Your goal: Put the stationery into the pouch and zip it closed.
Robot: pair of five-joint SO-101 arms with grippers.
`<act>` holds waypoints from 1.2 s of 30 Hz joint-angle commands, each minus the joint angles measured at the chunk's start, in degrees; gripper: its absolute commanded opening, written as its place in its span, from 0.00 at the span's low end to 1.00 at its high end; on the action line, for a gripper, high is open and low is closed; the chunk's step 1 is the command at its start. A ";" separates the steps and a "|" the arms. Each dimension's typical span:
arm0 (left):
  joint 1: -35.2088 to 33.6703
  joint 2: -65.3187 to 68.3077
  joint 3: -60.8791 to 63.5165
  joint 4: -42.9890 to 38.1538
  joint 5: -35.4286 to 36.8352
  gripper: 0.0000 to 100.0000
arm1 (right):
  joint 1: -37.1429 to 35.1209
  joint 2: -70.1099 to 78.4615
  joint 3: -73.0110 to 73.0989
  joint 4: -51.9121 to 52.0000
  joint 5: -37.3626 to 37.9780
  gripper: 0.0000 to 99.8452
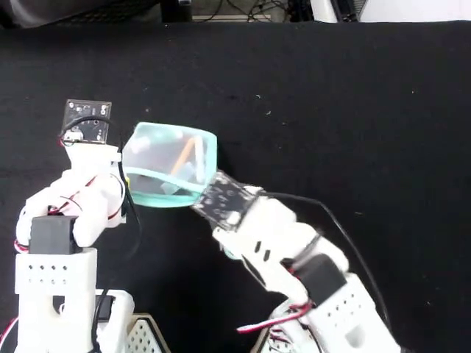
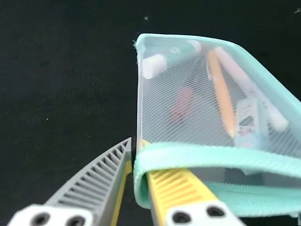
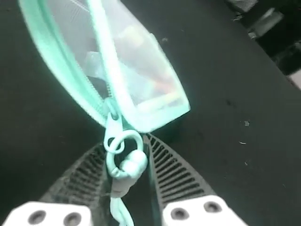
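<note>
The left fingers pinched one end of the mesh pouch, whose orange pencil showed from that wrist, while the right fingers, narrowly parted, held the zip pull.

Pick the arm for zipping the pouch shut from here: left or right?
Right, probably. The zipper pull sits right at the right gripper, with the zipper open beyond it. The left gripper clamps the pouch at its other end, so it can brace the pull.
</note>
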 commanded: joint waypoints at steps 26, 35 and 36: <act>-0.48 -0.53 2.95 -5.36 2.90 0.03 | -0.44 -9.89 8.92 -6.42 -3.52 0.01; -0.66 -0.53 -8.57 -1.85 3.25 0.04 | -0.44 -8.31 -0.92 -2.20 -0.53 0.01; -0.66 -0.53 -10.07 -1.85 3.25 0.06 | -0.44 -7.69 -2.33 -1.58 0.88 0.01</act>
